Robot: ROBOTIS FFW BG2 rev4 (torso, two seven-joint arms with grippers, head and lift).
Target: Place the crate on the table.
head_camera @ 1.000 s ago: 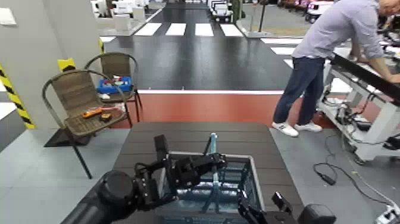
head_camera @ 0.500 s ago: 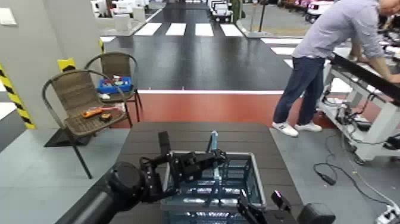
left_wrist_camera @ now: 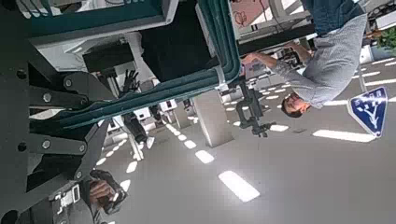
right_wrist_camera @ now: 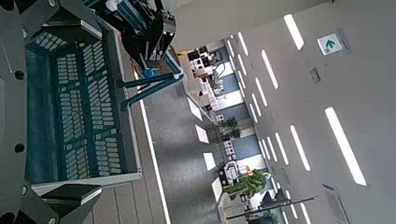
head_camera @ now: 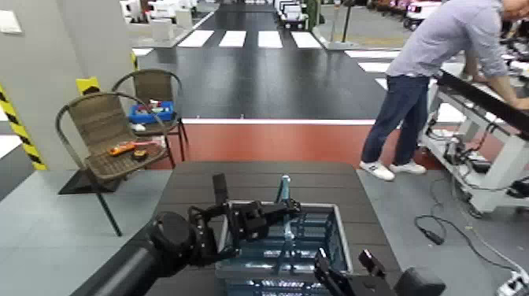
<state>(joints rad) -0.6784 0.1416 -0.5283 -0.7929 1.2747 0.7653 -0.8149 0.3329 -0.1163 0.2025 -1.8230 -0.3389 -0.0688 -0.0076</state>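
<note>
The crate (head_camera: 303, 244), with grey rim and dark teal lattice sides, is at the near end of the dark slatted table (head_camera: 260, 177). I cannot tell whether its base touches the top. Its upright blue-teal handle (head_camera: 283, 191) rises from the middle. My left gripper (head_camera: 277, 211) reaches in from the left and is shut on that handle. The handle's teal bar (left_wrist_camera: 163, 91) crosses the left wrist view. My right gripper (head_camera: 343, 271) is open by the crate's near right corner. The right wrist view looks into the crate (right_wrist_camera: 79, 103) and shows the left gripper (right_wrist_camera: 149, 33) on the handle.
Two wicker chairs (head_camera: 102, 130) stand to the left of the table, the farther one holding a small blue bin (head_camera: 151, 112). A person (head_camera: 441, 71) leans over a white workbench (head_camera: 492, 130) at the right. Cables (head_camera: 441, 228) lie on the floor there.
My left arm has carried the crate a little forward and lower over the table. The right gripper has hardly moved.
</note>
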